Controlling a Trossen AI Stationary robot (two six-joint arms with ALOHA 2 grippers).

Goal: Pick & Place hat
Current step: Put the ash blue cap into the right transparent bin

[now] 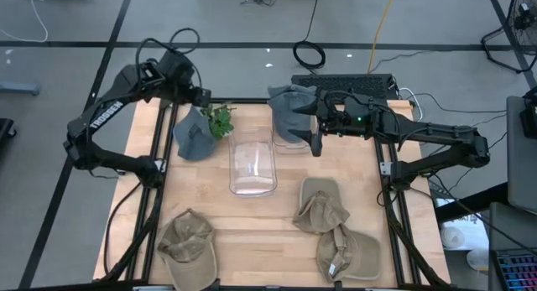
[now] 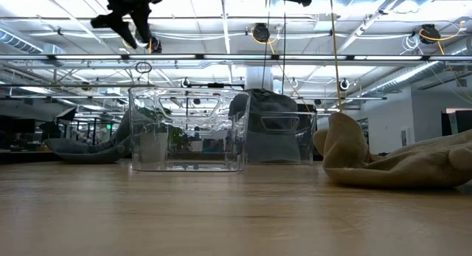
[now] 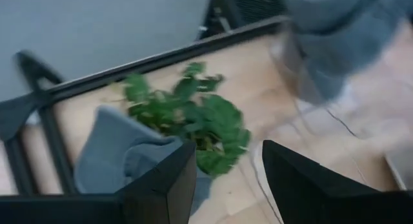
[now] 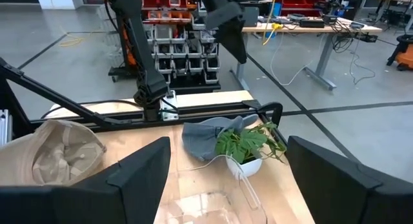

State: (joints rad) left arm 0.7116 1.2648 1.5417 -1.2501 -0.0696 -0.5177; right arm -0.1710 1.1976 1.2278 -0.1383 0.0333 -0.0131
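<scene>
Two grey hats show. One grey hat point(image 1: 193, 136) lies on the table's far left beside a small potted plant point(image 1: 221, 119). The other grey hat point(image 1: 289, 108) rests over a clear bin at the far middle. My left gripper point(image 1: 202, 98) hangs open above the first grey hat point(image 3: 113, 153) and the plant point(image 3: 193, 121), touching neither. My right gripper point(image 1: 316, 138) hangs open in the air beside the second grey hat; its wrist view looks across to the far-left grey hat point(image 4: 205, 137). Three tan hats point(image 1: 189, 245) point(image 1: 319, 207) point(image 1: 346, 253) lie near the near edge.
A clear open bin point(image 1: 253, 161) stands in the middle of the table, with a second clear bin point(image 2: 284, 138) behind it. A black frame rail point(image 1: 252, 102) runs along the far edge. Bare wood point(image 1: 252, 228) lies between the tan hats.
</scene>
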